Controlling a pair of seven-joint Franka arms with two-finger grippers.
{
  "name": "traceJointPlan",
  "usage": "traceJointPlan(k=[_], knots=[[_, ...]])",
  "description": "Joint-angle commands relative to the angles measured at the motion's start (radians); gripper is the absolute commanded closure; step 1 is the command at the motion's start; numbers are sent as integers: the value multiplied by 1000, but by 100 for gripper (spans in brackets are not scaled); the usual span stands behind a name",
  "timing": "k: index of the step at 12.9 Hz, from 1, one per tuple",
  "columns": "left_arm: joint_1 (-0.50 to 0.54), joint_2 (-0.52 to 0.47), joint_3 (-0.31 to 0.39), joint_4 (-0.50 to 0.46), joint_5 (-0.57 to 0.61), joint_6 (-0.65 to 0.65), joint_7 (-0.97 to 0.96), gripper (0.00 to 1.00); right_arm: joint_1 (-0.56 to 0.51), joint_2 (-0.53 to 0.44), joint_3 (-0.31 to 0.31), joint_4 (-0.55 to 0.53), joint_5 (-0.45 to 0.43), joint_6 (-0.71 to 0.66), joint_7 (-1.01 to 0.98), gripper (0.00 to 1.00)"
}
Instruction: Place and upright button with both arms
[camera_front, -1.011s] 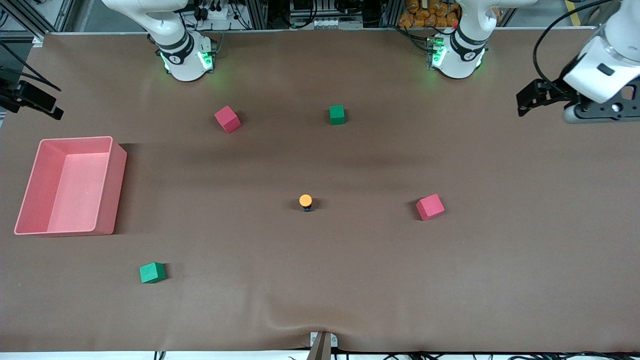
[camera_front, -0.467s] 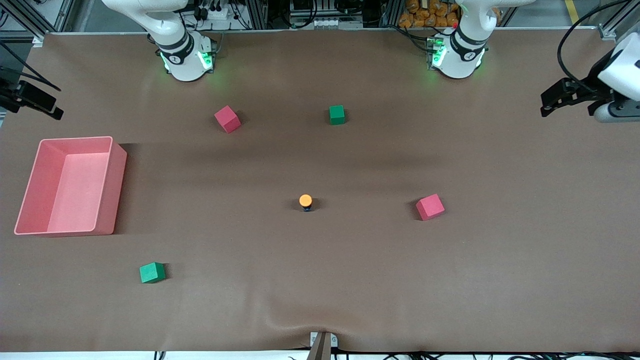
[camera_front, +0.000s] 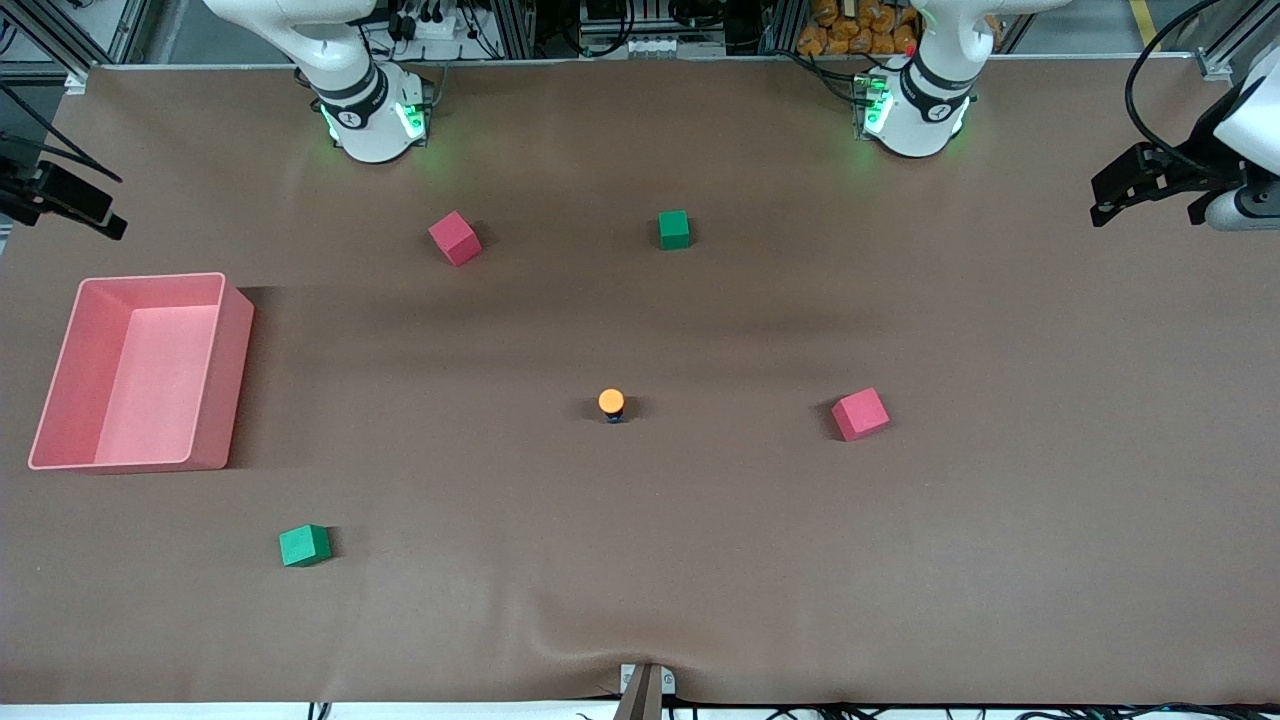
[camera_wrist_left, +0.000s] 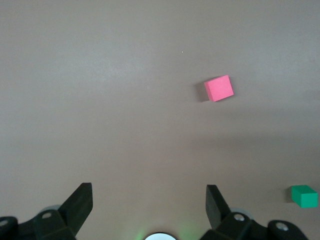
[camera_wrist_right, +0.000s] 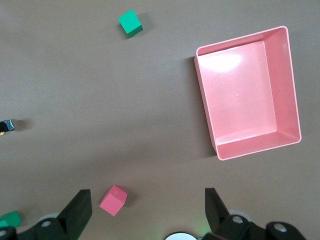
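A brown cloth (camera_front: 700, 560) covers the whole table, smooth except for a small pucker at its near edge, where a metal bracket (camera_front: 645, 685) grips it. Soft broad shadows lie across its middle. Along the far edge stand aluminium frame rails (camera_front: 520, 25) with cables, a power strip (camera_front: 425, 22) and a heap of orange items (camera_front: 860, 28) (too small to tell what). A yellow floor stripe (camera_front: 1143, 20) shows at the far corner.
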Motion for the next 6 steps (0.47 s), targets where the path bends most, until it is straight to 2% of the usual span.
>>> traceJointPlan(k=[1,6], knots=[[9,-5,-6,17,-16,-29,8,0,-22,5,11,16,14,-7,-12,0],[14,-5,0,63,-18,-81,8,0,-28,5,11,16,14,-9,-12,0]])
